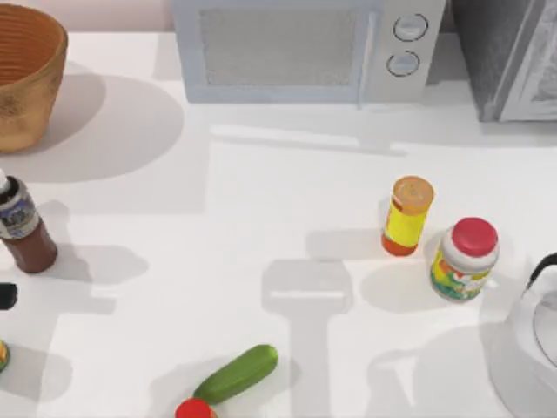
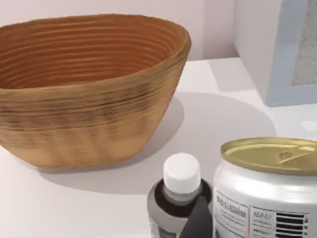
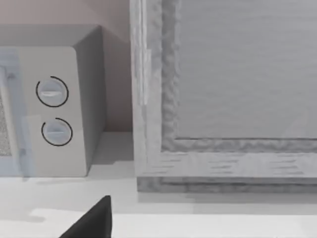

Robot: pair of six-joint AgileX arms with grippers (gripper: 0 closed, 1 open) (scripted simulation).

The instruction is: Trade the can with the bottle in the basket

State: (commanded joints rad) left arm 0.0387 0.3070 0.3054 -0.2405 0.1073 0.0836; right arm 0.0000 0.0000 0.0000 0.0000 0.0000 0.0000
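Basket [image 1: 26, 83] sits at the table's far left from above, bottle [image 1: 24, 228] nearer us. Our left wrist view shows the can [image 2: 270, 191] close beside the bottle; whether we grip it, we cannot tell. Lift straight, clearing the bottle's cap.

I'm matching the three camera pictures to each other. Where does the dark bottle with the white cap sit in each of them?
Top view: the bottle stands upright at the table's left edge, nearer the camera than the basket.
Left wrist view: the bottle is close up beside the can, with the basket behind them.
Right wrist view: not in it.
Shared landmark: the microwave, whose two dials face the right wrist camera.
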